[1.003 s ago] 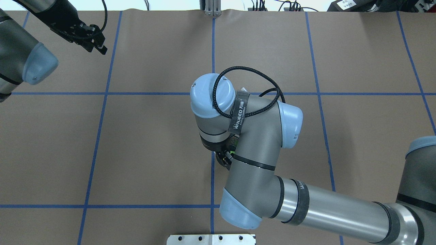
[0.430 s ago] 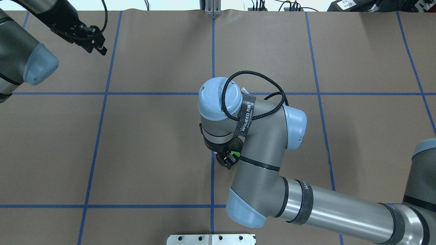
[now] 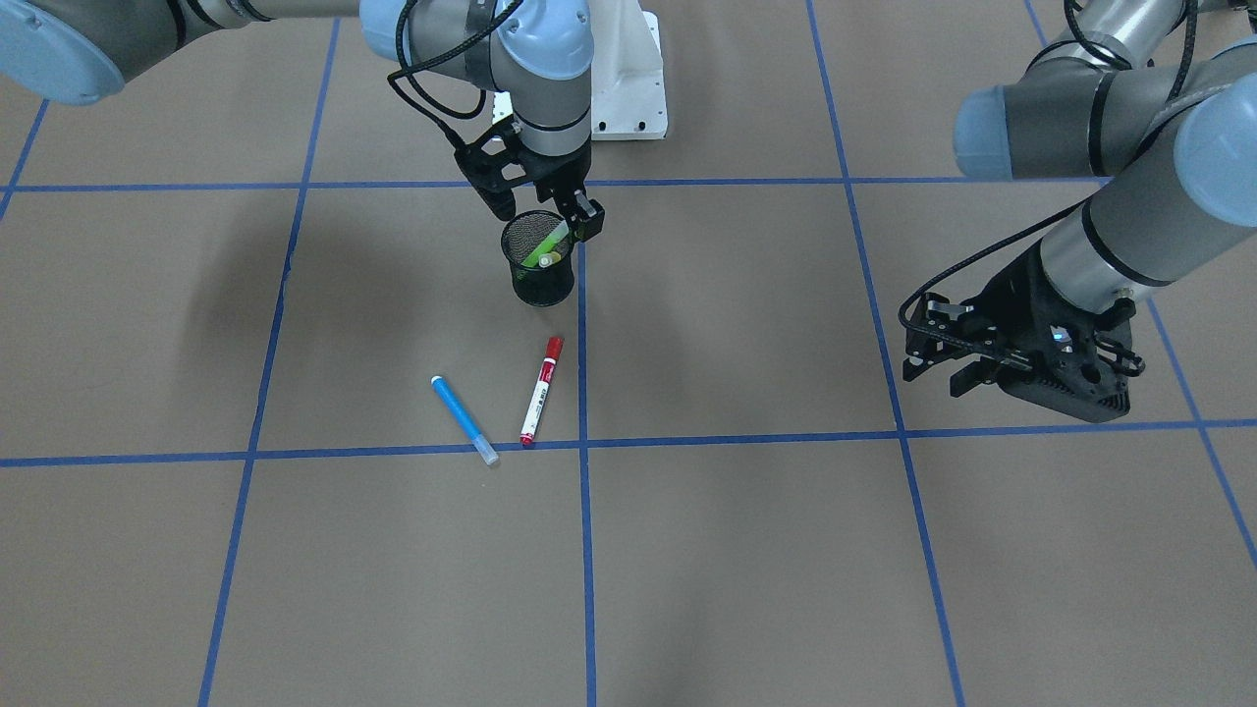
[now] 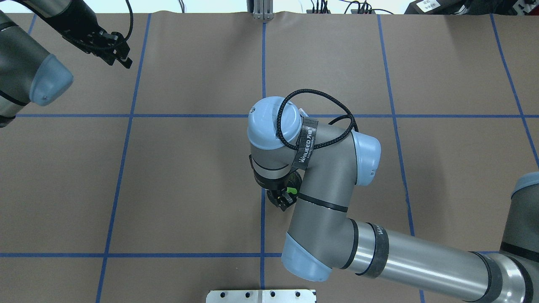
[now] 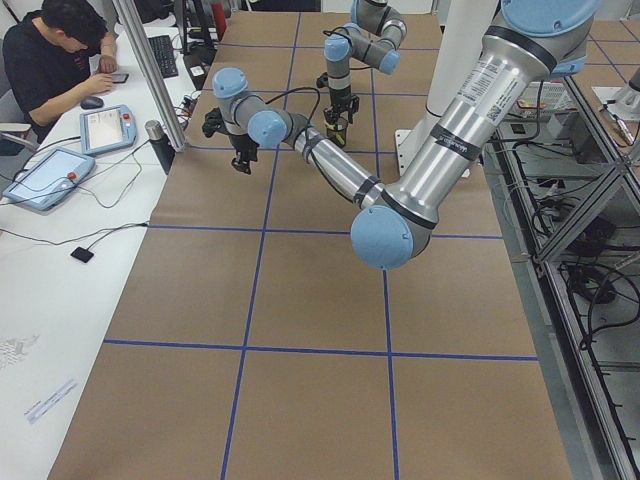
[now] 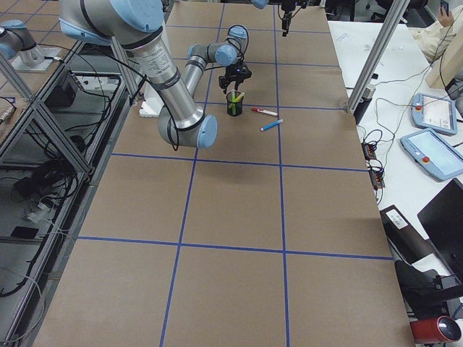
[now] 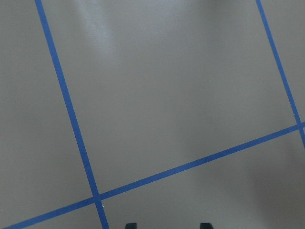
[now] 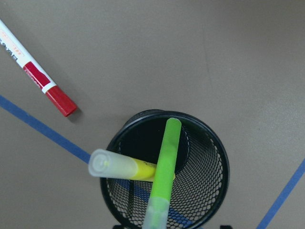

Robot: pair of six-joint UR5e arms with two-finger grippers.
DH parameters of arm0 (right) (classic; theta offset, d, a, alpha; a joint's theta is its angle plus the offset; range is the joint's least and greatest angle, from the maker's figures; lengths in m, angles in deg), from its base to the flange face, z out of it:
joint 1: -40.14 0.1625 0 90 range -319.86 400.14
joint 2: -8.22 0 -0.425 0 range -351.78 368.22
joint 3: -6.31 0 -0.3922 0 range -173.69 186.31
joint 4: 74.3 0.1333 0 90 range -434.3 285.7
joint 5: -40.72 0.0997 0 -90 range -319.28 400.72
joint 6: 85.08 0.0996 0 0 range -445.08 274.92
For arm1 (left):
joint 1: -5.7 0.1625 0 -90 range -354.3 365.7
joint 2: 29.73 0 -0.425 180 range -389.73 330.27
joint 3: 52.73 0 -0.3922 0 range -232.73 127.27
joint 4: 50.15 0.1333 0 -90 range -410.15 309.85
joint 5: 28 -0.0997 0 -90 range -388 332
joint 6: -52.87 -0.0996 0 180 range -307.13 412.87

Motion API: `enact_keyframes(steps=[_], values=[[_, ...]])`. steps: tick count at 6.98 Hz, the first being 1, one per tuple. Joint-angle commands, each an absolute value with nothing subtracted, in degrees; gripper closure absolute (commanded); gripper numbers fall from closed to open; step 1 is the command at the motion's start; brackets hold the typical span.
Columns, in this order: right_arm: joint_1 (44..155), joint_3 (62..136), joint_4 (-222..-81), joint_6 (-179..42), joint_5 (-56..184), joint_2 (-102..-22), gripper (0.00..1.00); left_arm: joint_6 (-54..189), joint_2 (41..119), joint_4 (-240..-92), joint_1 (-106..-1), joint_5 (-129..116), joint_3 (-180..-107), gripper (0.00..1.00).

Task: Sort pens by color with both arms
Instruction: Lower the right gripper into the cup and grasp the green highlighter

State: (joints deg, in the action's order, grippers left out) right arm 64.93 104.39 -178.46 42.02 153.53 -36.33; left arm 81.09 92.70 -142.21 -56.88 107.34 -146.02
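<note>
Two down in the mesh cup [image 3: 538, 285]: lime green pen [image 8: 164, 157], yellow pen [image 8: 138, 168]. Above it, right gripper [image 3: 547, 216] spread, empty; left gripper [image 3: 933, 378] spread too, well apart. Next, probably: take lime green pen from cup; red pen [image 3: 541, 390], blue pen [image 3: 464, 420] lying nearby.

A black mesh cup [image 3: 537, 270] stands upright on the brown table cover [image 3: 746, 570], just beside a blue tape line [image 3: 586, 550]. A white pedestal base [image 3: 628, 93] sits behind it. A seated person [image 5: 45, 60] and two teach pendants [image 5: 105, 128] occupy the white side desk [image 5: 60, 290].

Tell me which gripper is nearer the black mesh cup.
Right. The right gripper hangs directly above the black mesh cup; the left gripper is far to its side.
</note>
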Motion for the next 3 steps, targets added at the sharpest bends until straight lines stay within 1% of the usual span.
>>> enact_keyframes(steps=[1, 3], values=[[64.93, 104.39, -178.36, 43.14, 153.92, -36.51, 0.3, 81.08, 92.62, -142.17, -56.7, 107.0, -145.98, 0.45], [64.93, 104.57, -178.18, 43.5, 154.18, -36.78, 0.34, 81.08, 92.62, -142.17, -56.61, 106.65, -145.98, 0.46]])
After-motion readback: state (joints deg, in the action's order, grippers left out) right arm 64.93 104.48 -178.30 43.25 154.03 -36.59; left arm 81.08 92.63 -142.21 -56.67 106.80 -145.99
